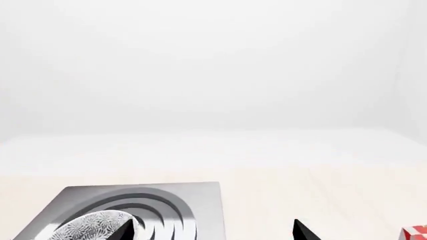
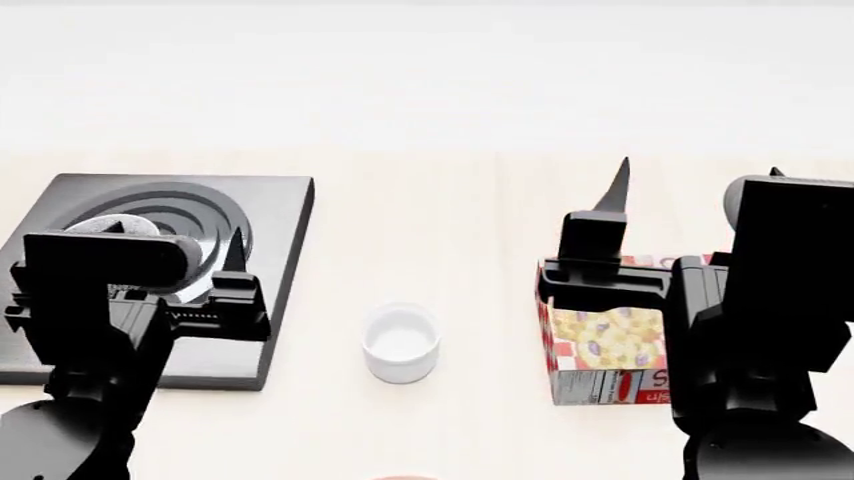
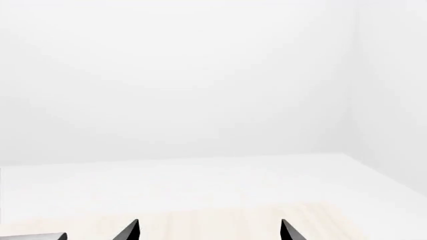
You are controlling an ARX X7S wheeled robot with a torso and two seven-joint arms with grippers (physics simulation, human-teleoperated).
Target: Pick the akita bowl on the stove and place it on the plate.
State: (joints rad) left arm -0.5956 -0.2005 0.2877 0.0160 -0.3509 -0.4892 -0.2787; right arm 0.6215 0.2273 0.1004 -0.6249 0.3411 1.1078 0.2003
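Grippers spread, bowl not held

Left gripper (image 1: 212,232) w/ jaws wide apart, nothing between, hanging over stove (image 2: 274,262), one fingertip (image 1: 124,231) just beside akita bowl (image 1: 93,227). Bowl on ring burner, toward stove's far-left part, mostly hidden behind left arm in head view. Right gripper (image 3: 209,231) also spread, empty, above red-patterned box (image 2: 607,345). White cup (image 2: 402,343) between stove's right edge and box, apart from both. Bare tabletop (image 2: 441,215) beyond cup, open room to far edge. Plate not identifiable.
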